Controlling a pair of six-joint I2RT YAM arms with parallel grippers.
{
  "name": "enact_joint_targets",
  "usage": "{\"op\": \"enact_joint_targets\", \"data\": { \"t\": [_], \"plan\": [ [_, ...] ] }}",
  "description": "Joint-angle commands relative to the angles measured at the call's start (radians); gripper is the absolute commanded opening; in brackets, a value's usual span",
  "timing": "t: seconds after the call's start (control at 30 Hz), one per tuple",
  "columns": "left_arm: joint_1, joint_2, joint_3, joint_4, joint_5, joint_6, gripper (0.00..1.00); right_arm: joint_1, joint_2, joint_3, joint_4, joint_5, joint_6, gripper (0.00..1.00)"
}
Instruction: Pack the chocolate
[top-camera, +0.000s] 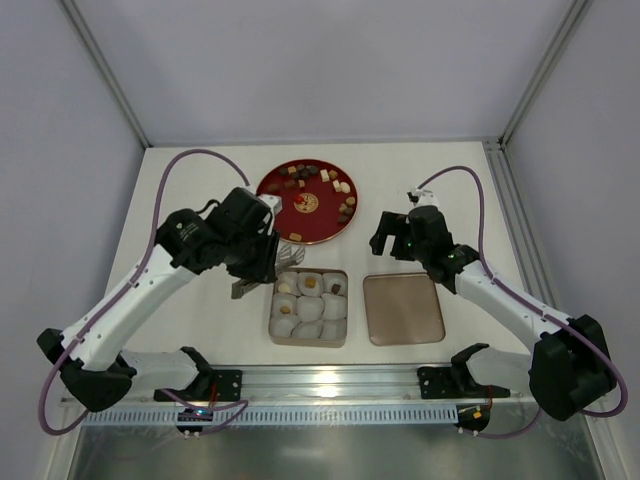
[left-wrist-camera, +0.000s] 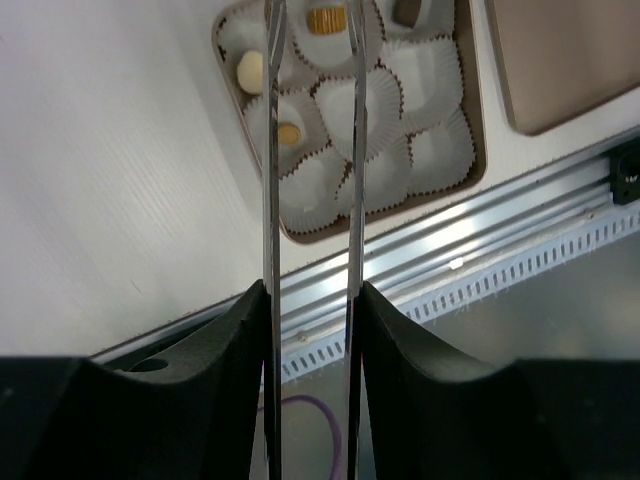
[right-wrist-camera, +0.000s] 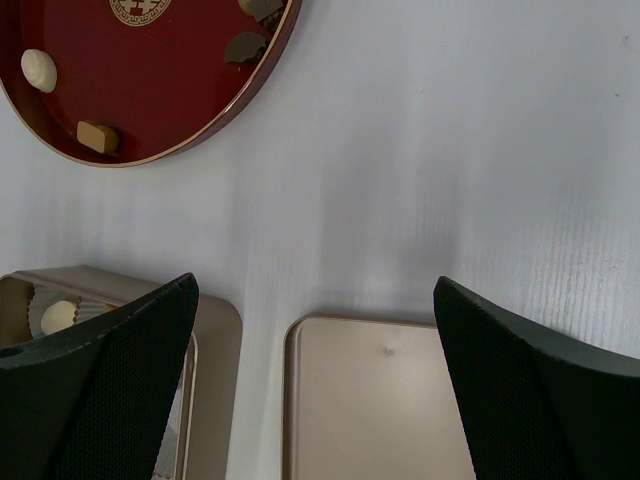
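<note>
Several chocolate pieces (top-camera: 325, 180) lie round the rim of the red plate (top-camera: 285, 222). Others sit in white paper cups in the gold tin box (top-camera: 276, 322): a cream one (left-wrist-camera: 250, 70), a tan one (left-wrist-camera: 290, 133), a gold-tan one (left-wrist-camera: 325, 18) and a dark one (left-wrist-camera: 405, 10). My left gripper (left-wrist-camera: 310, 300) is shut on thin metal tweezers (left-wrist-camera: 270, 150). Their blades stand slightly apart and reach over the box's far-left cups, either side of the gold-tan piece. My right gripper (right-wrist-camera: 315, 330) hangs open and empty above the table, between the plate (right-wrist-camera: 150, 90) and the lid.
The box's flat gold lid (top-camera: 403, 308) lies right of the box, seen also as the lid (right-wrist-camera: 380, 400) under the right gripper. An aluminium rail (top-camera: 330, 380) runs along the near edge. White walls enclose the table.
</note>
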Motion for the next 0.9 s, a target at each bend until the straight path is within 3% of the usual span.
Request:
{"op": "enact_joint_targets", "data": {
  "t": [0.0, 0.23, 0.43, 0.87],
  "plan": [
    [0.032, 0.087, 0.106, 0.061, -0.065, 0.01, 0.4, 0.006, -0.002, 0.046, 0.037, -0.004, -0.008, 1.0],
    [0.211, 0.42, 0.374, 0.147, -0.115, 0.09, 0.42, 0.006, -0.014, 0.049, 0.02, -0.018, -0.019, 1.0],
    [0.277, 0.703, 0.606, 0.138, -0.088, 0.129, 0.4, 0.006, -0.045, 0.055, -0.004, -0.007, -0.028, 1.0],
    [0.328, 0.91, 0.734, 0.164, -0.013, 0.131, 0.4, 0.006, -0.079, 0.051, -0.032, -0.001, -0.033, 1.0]
  ]
}}
